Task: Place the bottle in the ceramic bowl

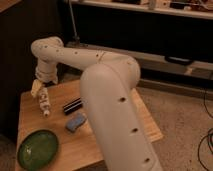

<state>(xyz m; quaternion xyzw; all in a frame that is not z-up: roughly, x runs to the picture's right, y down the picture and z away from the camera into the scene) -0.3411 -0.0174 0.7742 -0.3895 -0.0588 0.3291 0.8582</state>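
Gripper (38, 89) above the bottle (44, 104), far left of the table (29, 120)
The green bowl (37, 148) sits nearest, front left; behind it lie a blue sponge (75, 121) and black bar (72, 105), then the bottle flat beneath the gripper, whose hold cannot be told.

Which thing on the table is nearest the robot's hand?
The small white bottle: the gripper is well above it. The black bar, blue sponge and green bowl lie farther off.
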